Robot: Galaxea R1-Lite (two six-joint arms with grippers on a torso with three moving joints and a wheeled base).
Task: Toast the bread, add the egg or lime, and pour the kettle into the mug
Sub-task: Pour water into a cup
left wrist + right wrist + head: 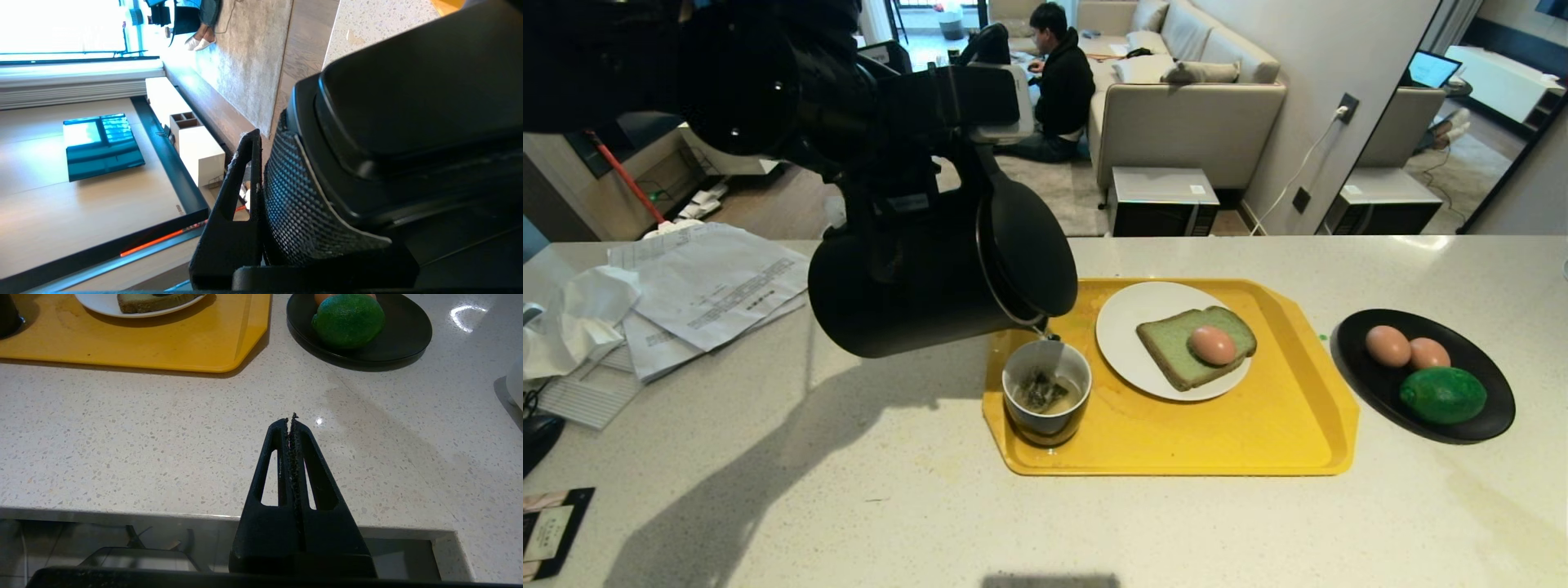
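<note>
Head view: my left gripper (907, 175) holds the black kettle (931, 278) by its handle, tipped nearly level above the counter (849, 490), spout over the mug (1046, 392). The mug stands at the left end of the yellow tray (1258, 441) and holds a tea bag in some liquid. Also on the tray, a white plate (1123, 327) carries the green bread (1176, 347) with one egg (1213, 345) on top. Right of the tray, a black dish (1486, 408) holds two more eggs and the lime (1443, 394). Printed papers (715, 282) lie at left, text too small to read; a dark card (551, 531) at the near left edge, unreadable too. A person (1062, 82) sits on the floor behind. Left wrist view: my fingers (237, 212) are clamped on the kettle's handle (388, 163), textured pad pressed against it; no labels seen. Right wrist view: my right gripper (291, 418) hangs over the counter's near edge, fingers pressed together, empty; tray corner, plate with bread, dish and lime lie beyond, well apart from it.
</note>
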